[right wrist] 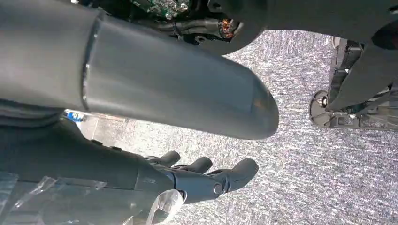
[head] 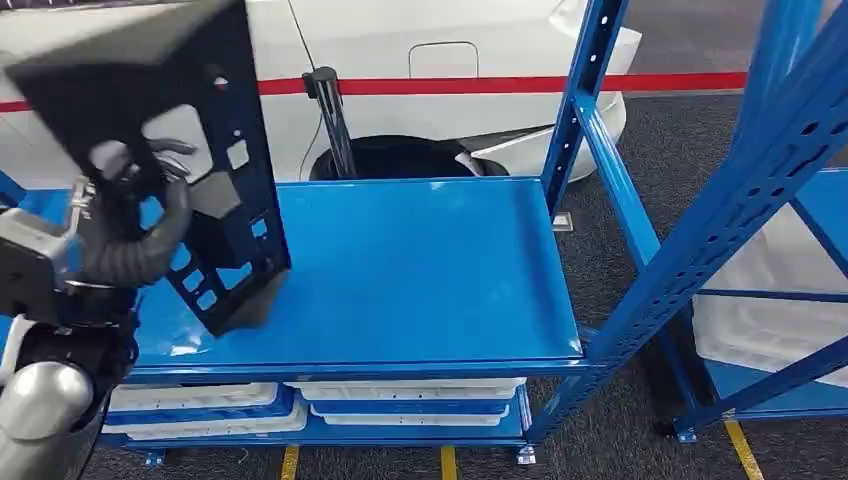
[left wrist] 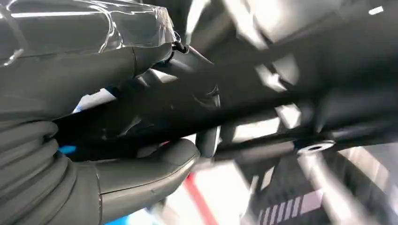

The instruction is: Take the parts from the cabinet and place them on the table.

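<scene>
A large black part point(head: 228, 190), a flat plate with several cut-out windows and a bent top, stands tilted over the left end of the blue cabinet shelf point(head: 420, 270). Its lower corner is close to the shelf surface. My left hand point(head: 140, 215) grips this part through one of its openings. In the left wrist view the thumb and fingers point(left wrist: 155, 168) close around the part's dark bars point(left wrist: 263, 89). My right hand point(right wrist: 141, 173) hangs over grey carpet with its fingers point(right wrist: 206, 176) stretched out and apart, holding nothing.
Blue rack uprights point(head: 585, 90) rise at the shelf's right end, and a slanted beam point(head: 740, 200) crosses further right. White trays point(head: 410, 400) lie on the lower shelf. A white car point(head: 420, 60) stands behind the cabinet, with a red barrier belt in front of it. Yellow floor marks point(head: 742, 450) run below.
</scene>
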You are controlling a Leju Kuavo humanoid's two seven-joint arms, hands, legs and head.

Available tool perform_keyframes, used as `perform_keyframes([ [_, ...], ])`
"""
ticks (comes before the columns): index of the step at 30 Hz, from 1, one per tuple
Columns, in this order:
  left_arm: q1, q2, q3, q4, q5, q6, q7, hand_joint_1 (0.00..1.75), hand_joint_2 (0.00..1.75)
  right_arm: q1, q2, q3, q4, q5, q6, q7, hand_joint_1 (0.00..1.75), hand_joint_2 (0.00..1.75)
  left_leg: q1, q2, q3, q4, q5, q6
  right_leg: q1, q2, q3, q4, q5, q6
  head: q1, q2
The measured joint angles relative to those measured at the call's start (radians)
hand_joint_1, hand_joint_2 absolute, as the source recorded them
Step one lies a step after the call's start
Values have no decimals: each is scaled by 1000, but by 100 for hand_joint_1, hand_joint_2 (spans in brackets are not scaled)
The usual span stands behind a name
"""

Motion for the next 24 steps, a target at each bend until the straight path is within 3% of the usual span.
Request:
perform_keyframes([
  [2,-3,-13,24,-34,-93,85,31,175,175,0,2,0,0,0,-5,3,0,0,0,0,0,0,0,0,0,0,0,0,0,0,0,0],
  [6,-4,-32,67,-90,-205,169,55,175,175,0,7,1,0,1,-8,6,0,0,-1,0,-2,4,-3,3,-2,0,-1,-1,0,1,0,0],
  [12,1,-61,123,-145,-325,180,79,175,175,-1,16,7,0,6,-11,1,0,0,-2,0,-8,15,-11,15,-2,0,0,-1,-1,4,0,0],
  [15,2,-69,141,-163,-347,181,85,175,175,-1,19,9,0,6,-13,-2,0,0,-3,0,-9,11,-4,22,-2,0,2,-4,4,15,0,0],
  [16,4,-71,145,-168,-349,181,85,175,175,-1,18,9,0,6,-14,-3,0,0,13,4,-1,-6,6,24,-4,0,1,3,-10,17,0,0],
  [17,2,-76,148,-172,-349,182,86,175,175,-1,18,9,0,6,-15,-4,0,0,10,4,1,-12,8,26,-1,0,-9,30,-35,23,1,0],
  [19,5,-83,153,-177,-347,182,86,175,175,0,18,9,0,6,-16,-5,0,0,11,6,-1,-12,11,30,-2,1,-78,186,-127,30,2,0],
  [20,7,-89,154,-177,-346,182,86,175,175,0,18,9,0,6,-16,-5,0,0,11,6,-4,-11,11,30,-7,0,-116,270,-160,34,3,0],
  [21,9,-92,154,-177,-346,182,86,175,175,0,18,9,0,5,-16,-5,0,0,13,6,-6,-10,13,28,-9,0,-139,320,-168,39,2,0],
  [22,12,-94,154,-177,-346,182,86,175,175,0,18,9,0,5,-16,-5,0,0,15,6,-8,-9,14,25,-13,0,-136,316,-149,44,2,0],
  [23,14,-97,155,-177,-346,182,86,175,175,0,18,10,0,5,-16,-5,0,0,20,5,-10,-7,16,22,-17,0,-112,267,-112,50,2,0],
  [24,14,-102,156,-180,-346,182,86,175,175,0,18,11,0,5,-16,-5,0,0,26,5,-14,-3,17,18,-22,0,-68,180,-64,55,2,0],
])
